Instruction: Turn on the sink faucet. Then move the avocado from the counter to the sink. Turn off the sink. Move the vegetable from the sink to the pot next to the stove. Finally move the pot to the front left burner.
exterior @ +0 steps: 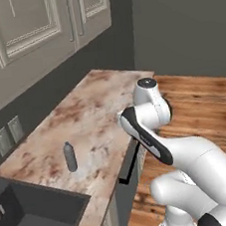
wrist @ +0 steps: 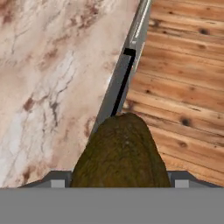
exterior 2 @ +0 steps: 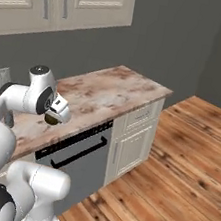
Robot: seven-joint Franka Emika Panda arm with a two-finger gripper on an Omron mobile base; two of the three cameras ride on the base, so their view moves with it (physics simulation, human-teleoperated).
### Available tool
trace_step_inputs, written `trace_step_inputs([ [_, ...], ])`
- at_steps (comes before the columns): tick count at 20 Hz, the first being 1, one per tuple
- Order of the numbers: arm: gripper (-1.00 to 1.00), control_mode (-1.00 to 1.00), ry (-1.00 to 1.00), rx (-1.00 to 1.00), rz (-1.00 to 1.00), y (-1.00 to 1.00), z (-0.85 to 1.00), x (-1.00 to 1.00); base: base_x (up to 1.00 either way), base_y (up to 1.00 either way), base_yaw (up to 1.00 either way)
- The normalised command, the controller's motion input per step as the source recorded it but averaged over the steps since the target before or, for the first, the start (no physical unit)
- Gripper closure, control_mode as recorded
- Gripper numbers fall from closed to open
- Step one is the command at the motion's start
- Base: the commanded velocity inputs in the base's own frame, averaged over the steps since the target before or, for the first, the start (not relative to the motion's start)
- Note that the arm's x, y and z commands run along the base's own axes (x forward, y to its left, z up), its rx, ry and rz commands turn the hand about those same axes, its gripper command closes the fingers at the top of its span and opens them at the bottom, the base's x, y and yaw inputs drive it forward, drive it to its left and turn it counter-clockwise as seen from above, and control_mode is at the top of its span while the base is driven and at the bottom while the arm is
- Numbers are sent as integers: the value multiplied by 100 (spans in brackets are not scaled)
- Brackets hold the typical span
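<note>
The pincer [wrist: 119, 181] grips the avocado [wrist: 120, 155] between its two fingers, holding it in the air above the front edge of the marbled worktop [exterior: 92, 112], over the dark dishwasher front [exterior 2: 78, 153] and the wooden floor [exterior 2: 172, 183]. In the right base view the avocado [exterior 2: 52, 119] shows just beneath the white wrist. A small grey bottle [exterior: 69, 156] stands upright on the worktop near the sink [exterior: 41, 204].
</note>
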Motion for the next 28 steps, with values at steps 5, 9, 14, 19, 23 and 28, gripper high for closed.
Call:
trace_step_inputs([
  [5,100,100,0,0,0,0,0,0,0,-22,-64],
  [9,100,100,0,0,0,0,0,0,0,-24,-63],
  [14,100,100,0,0,0,0,0,0,0,-21,-64],
  [19,100,100,0,0,0,0,0,0,0,-23,-63],
  [23,100,100,0,0,0,0,0,0,0,-26,-61],
  [28,100,100,0,0,0,0,0,0,0,-36,-59],
])
